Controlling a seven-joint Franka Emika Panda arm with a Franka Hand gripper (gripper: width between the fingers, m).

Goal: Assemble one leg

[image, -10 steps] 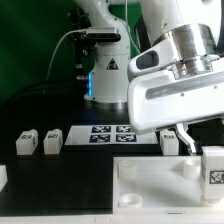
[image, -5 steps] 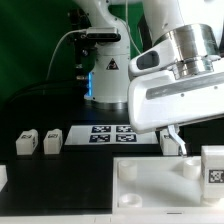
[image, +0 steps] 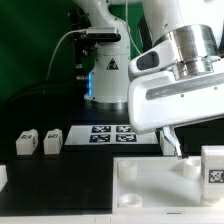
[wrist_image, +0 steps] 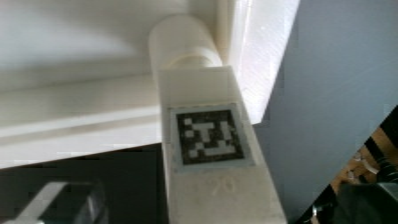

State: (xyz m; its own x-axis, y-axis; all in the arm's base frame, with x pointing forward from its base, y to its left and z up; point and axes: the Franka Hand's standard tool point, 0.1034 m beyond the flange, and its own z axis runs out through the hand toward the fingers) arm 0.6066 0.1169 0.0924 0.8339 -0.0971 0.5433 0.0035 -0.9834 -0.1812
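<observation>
Leg (wrist_image: 210,130), tagged white plastic block, fills wrist cam w/ rounded end beside large white square piece (image: 150,190); prob light, rigid, slick, so grip its flat sides; fingers (image: 171,139) state: can't tell.

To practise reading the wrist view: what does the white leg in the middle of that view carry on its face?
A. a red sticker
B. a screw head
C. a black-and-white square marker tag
C: the leg shows a black-and-white square marker tag on the face turned to the wrist camera.
</observation>
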